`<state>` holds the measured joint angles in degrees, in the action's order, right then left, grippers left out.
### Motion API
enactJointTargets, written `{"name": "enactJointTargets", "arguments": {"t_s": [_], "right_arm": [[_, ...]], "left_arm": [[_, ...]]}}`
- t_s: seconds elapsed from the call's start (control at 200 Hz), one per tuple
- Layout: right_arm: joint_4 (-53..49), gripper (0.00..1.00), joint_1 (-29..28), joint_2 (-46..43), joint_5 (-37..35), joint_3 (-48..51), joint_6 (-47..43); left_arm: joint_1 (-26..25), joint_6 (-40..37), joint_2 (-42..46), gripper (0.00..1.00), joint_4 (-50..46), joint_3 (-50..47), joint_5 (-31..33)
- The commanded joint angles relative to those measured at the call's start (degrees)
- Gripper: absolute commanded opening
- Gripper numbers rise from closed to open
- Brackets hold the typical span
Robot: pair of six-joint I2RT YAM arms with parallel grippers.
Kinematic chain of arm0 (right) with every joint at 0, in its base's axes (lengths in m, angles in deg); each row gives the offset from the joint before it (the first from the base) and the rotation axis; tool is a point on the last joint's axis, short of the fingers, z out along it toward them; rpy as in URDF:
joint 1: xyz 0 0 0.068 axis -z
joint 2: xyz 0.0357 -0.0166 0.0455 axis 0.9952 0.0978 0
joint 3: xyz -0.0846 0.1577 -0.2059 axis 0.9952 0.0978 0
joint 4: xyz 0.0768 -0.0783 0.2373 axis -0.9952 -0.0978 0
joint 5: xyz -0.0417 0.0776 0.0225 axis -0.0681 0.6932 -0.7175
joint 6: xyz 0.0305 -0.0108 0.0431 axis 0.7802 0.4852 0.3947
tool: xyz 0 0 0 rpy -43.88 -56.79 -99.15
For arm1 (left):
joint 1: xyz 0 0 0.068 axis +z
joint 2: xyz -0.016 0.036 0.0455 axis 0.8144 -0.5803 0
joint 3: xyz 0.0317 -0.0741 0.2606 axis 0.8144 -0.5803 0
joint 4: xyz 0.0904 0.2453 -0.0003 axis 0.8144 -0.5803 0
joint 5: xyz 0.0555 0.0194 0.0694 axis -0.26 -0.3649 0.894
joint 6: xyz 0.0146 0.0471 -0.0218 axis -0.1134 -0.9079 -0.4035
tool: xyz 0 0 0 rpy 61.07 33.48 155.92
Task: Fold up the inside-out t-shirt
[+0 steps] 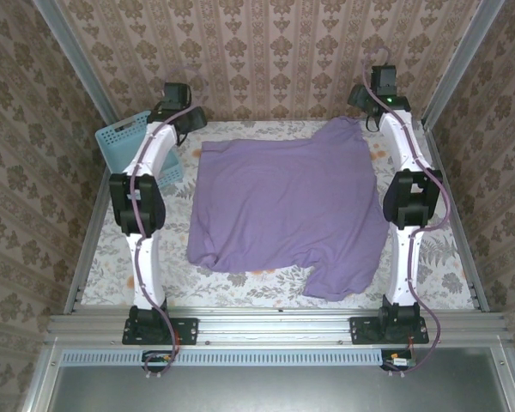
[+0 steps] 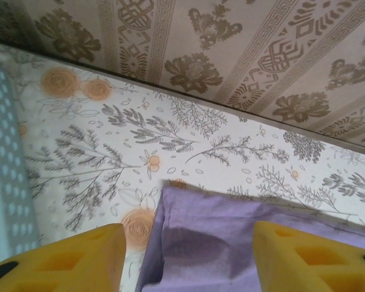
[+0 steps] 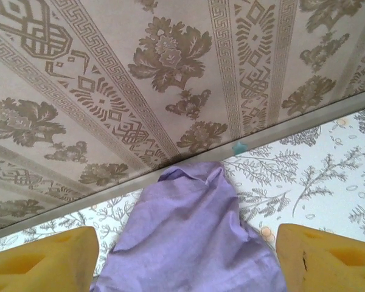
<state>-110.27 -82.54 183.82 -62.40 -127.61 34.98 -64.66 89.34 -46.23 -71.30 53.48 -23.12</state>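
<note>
a: lavender cloth is covering the middle of the table. the inside-out t-shirt (image 1: 287,206) is lying spread out on the floral table cover (image 1: 451,275) between the two arms, with a plain face showing.

b: is it lying flat?

a: mostly. the near edge is wrinkling, and one flap is reaching toward the near right. at the far right, a part of it is bunching up toward the patterned back wall (image 1: 275,51).

b: where is the left gripper (image 2: 188,264) sitting?

a: it is hanging over the shirt's far-left corner, with the light-blue basket (image 1: 120,142) just to its left. in its wrist view the yellow fingers (image 2: 67,261) are standing wide apart. the corner of the cloth is lying on the table beneath the gap between them. they are pinching nothing.

b: are the fingertips touching the cloth?

a: no, the tips are hanging well above it.

b: and the right gripper (image 3: 185,264)?

a: it is hovering over the far-right part of the shirt, close to the back wall. its fingers (image 3: 328,255) are also standing far apart. the bunched purple fold is lying below and between them, and it is reaching up to the foot of the wall. this gripper is holding nothing either.

b: is the basket touching the shirt?

a: no, a strip of floral cover is showing between them.
</note>
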Motion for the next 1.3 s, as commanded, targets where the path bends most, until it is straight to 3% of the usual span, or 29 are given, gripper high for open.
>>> {"name": "enactJointTargets", "arguments": {"t_s": [0.0,0.32,0.455,0.605,0.86,1.02,1.25,1.29], "right_arm": [[-2.4,0.79,-0.4,-10.1,1.9,6.6,0.5],[9.7,0.8,-7.0,-43.7,6.3,57.0,10.7],[10.2,0.81,-10.2,-56.0,6.6,74.2,15.2],[9.6,0.81,-15.2,-63.0,7.4,86.0,18.1],[15.0,0.84,-18.3,-57.9,9.3,94.8,26.6],[18.2,0.87,-18.3,-53.2,8.1,95.0,30.9],[19.7,0.91,-15.1,-39.2,8.6,89.9,32.0],[21.4,0.96,-14.2,-37.6,10.0,89.4,31.9]], "left_arm": [[-1.3,-0.3,10.3,0.61,-5.3,-5.9,2.3],[-6.5,11.3,41.3,0.68,9.7,-52.2,-1.5],[-11.2,12.7,49.1,0.69,10.7,-63.7,-2.7],[-17.7,13.9,51.1,0.7,12.2,-71.9,-2.9],[-20.5,17.3,45.2,0.7,19.2,-78.2,-4.1],[-20.2,17.9,43.4,0.71,20.0,-79.2,-2.2],[-19.2,21.4,40.0,0.71,24.4,-81.1,-3.2],[-19.2,21.8,39.5,0.71,24.8,-81.1,-3.4]]}}
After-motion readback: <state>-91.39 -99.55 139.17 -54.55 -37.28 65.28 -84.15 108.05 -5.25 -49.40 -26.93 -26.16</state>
